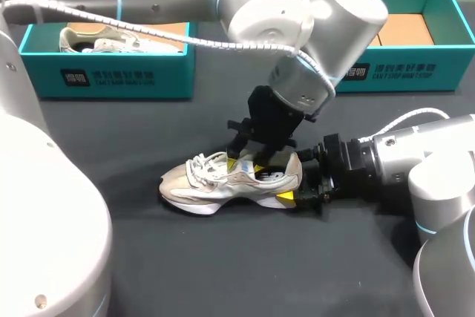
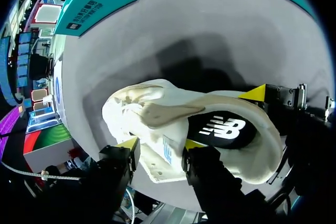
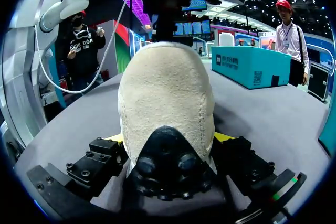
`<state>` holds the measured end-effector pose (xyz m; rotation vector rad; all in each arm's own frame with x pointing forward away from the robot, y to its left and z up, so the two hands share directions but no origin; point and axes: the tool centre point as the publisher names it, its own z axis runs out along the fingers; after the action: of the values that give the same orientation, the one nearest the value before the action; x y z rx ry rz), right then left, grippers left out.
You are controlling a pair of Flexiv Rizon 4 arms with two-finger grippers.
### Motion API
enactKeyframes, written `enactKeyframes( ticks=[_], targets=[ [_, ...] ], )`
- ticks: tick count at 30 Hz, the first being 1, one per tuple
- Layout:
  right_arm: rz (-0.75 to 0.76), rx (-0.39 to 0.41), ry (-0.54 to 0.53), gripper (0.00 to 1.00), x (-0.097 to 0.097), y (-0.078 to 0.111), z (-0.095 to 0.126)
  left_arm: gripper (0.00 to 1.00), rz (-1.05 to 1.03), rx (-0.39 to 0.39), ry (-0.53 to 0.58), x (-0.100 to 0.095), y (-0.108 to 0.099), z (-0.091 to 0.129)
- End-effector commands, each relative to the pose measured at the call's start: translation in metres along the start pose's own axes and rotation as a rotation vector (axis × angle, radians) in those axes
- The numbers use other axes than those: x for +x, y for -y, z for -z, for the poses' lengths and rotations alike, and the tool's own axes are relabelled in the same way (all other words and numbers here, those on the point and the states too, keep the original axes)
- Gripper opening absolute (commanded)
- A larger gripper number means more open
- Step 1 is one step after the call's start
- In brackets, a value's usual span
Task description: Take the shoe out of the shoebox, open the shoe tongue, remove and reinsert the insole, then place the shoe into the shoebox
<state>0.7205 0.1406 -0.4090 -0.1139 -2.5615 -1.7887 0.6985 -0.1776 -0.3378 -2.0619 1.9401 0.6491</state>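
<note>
The cream sneaker [image 1: 223,182] stands on its sole on the dark table [image 1: 223,265], toe toward the left arm's side. The right gripper [image 3: 168,139] is clamped on the heel, one yellow tip against each side. The left gripper [image 2: 161,144] stands above the shoe opening, its fingers still closing.

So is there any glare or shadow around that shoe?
Head view: light glares off the silver joint of the left arm; faint shadow under the shoe. Left wrist view: dark shadow on the table beyond the shoe. Right wrist view: heel evenly lit.
</note>
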Motion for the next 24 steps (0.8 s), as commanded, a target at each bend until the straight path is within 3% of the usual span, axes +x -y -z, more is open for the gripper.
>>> enactKeyframes(
  ticks=[1,3,7,11,17,24],
  targets=[
    [-0.001,0.005,0.001,0.0,0.0,0.0,-0.003,0.41,0.013,0.008,0.003,-0.007,-0.001,-0.001],
    [-0.001,0.005,0.001,0.0,0.0,0.0,-0.003,0.4,0.022,0.016,0.001,-0.01,-0.002,0.0],
    [-0.001,0.005,0.001,0.0,0.0,0.0,-0.003,0.26,0.03,0.024,-0.01,-0.016,-0.004,0.002],
    [-0.001,0.005,0.001,0.0,0.0,0.0,-0.003,0.01,0.046,0.036,-0.036,-0.024,-0.006,0.005],
    [-0.001,0.005,0.001,0.0,0.0,0.0,-0.003,0.0,0.075,0.038,-0.116,-0.046,-0.007,0.005],
    [-0.001,0.005,0.001,0.0,0.0,0.0,-0.003,0.0,0.018,-0.035,-0.314,-0.08,0.001,-0.011]
  ],
)
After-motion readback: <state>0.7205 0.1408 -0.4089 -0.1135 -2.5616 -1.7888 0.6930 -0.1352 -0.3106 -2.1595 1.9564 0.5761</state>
